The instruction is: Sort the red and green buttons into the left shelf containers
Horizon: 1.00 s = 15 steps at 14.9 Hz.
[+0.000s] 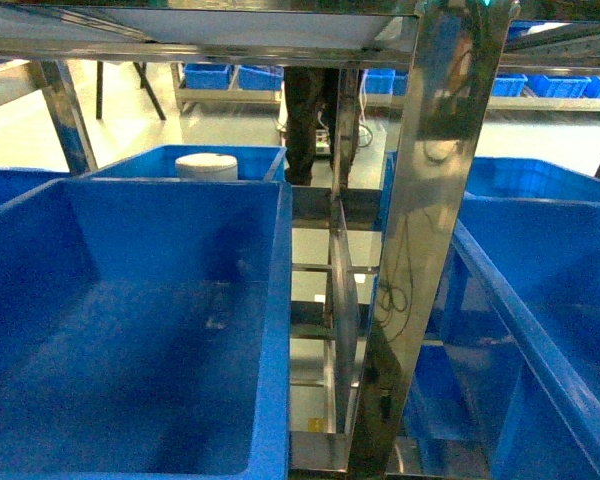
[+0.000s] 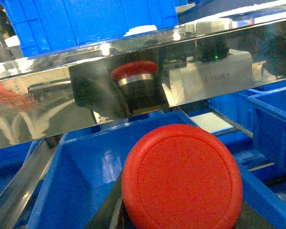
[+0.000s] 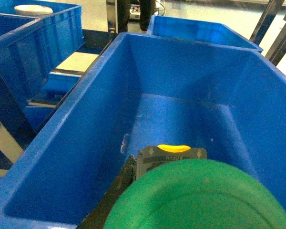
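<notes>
A: What do the bins hold?

B: In the head view, the near left bin shows only its bare blue floor with some pale scuff marks. Behind it, a far bin holds a white roll that stands upright. On the right, past the steel post, another blue bin is cut by the frame edge, so I cannot tell its content.

A: Where is the red button?

B: It fills the lower part of the left wrist view. The red button is very close to the camera, above a blue bin, under a shiny steel rail. The rail mirrors the button, with the red cap and a metal ring under it.

A: Which way does it point?

B: The round cap faces the camera, tilted a little up and away. Its long axis runs from the cap away from the camera, so the body is hidden.

A: And the green one?

B: The green button is at the bottom of the right wrist view, cap toward the camera, above the inside of a deep bin whose floor looks bare. Behind the cap I see a grey body with a yellow part.

A: Are the pincers pinching them?

B: Yes, as far as the wrist views show. No pincer appears in the head view.
</notes>
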Motion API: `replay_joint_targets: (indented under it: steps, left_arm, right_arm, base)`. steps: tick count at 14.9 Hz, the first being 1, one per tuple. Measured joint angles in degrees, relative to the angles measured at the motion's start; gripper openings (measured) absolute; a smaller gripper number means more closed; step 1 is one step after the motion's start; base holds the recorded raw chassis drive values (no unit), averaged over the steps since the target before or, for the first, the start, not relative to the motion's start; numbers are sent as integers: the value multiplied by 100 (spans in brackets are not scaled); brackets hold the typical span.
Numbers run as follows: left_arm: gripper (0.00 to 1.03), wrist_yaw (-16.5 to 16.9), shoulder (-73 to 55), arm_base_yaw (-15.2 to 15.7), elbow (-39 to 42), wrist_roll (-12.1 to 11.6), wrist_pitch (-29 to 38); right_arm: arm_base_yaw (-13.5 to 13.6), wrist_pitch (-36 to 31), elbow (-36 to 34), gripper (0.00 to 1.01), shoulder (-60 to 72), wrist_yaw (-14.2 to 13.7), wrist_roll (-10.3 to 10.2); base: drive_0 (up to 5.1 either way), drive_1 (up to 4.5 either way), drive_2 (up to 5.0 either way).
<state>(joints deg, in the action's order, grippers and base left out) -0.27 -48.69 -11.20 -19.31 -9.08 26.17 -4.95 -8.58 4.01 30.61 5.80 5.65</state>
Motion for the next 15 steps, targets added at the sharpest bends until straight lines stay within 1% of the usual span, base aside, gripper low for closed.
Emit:
replay_joint_targets:
  steps: [1,2,3,4,5,6,7,8,10,11,12,13,15]
  left_arm:
    - [24,0,0,0,2,-2,2]
    - [24,0,0,0,2,0,2]
    - [24,0,0,0,0,0,2]
    - [24,0,0,0,2,-2,2]
    - [24,0,0,0,2,0,2]
    - [24,0,0,0,2,-2,2]
    - [24,0,0,0,2,0,2]
    - [24,0,0,0,0,0,2]
    - [24,0,0,0,2,-2,2]
    - [24,2,0,0,0,0,2]
    - [24,2,0,0,2,-2,2]
    - [24,0,0,0,2,0,2]
    - [24,0,0,0,2,-2,2]
  right_arm:
    - [-81,-411,164,27,632,26,44]
    - [-229,-774,431,27,1447,48,138]
    - [-365,-1060,750,27,2343,103,256]
    - [-481,-1272,970,27,2983,129,313]
    - [-581,-1196,1399,27,3943,140,481]
    - [-601,-1029,1851,27,4804,133,640]
    - [-605,-964,2356,27,5665,48,754]
    - [-632,-772,2922,27,6437,-72,802]
    - [-636,149,3991,27,7554,-219,839]
    - [-636,496,4286,27,7877,-177,839]
    - [-638,472,4341,27,8037,-238,855]
    - [-651,442,4339,36,8041,-190,855]
    - [-675,-114,4188,67,8021,-260,835]
  base:
    - [0,0,0]
    - [0,0,0]
    - [0,0,0]
    - [0,0,0]
    - [0,0,0]
    - [0,0,0]
    - [0,0,0]
    - [0,0,0]
    - [0,0,0]
    - [0,0,0]
    - [0,0,0]
    - [0,0,0]
    - [0,0,0]
